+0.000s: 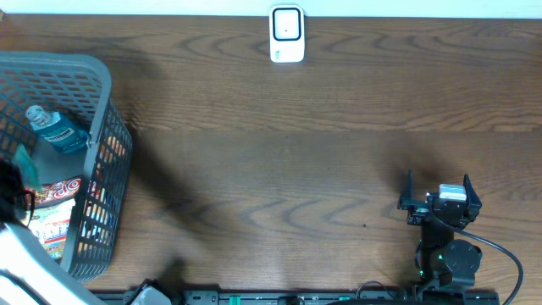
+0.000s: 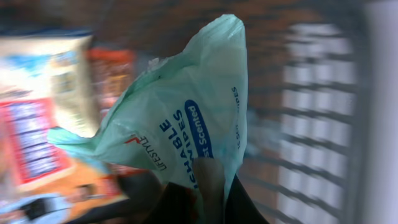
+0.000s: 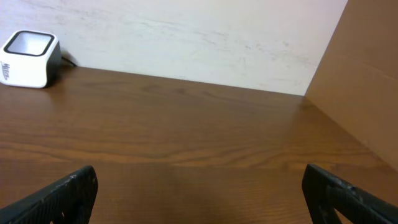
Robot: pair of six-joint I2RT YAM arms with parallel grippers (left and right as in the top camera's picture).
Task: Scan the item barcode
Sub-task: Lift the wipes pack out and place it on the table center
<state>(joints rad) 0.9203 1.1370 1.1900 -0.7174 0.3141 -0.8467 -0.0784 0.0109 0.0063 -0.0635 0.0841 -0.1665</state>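
Your left gripper [image 2: 208, 183] is clenched on the green wipes pack [image 2: 186, 112] inside the basket [image 1: 103, 95], crowded by snack packs [image 1: 52, 216] and a blue bottle [image 1: 58, 131]. Your right gripper [image 1: 438, 183] hangs spread wide, well right of the basket. The scanner [image 1: 287, 35] stands far beyond the basket's right wall.

Left pincer [image 2: 209, 186] pinched closed; right pincer [image 1: 437, 188] spread wide, its arm folded close behind.
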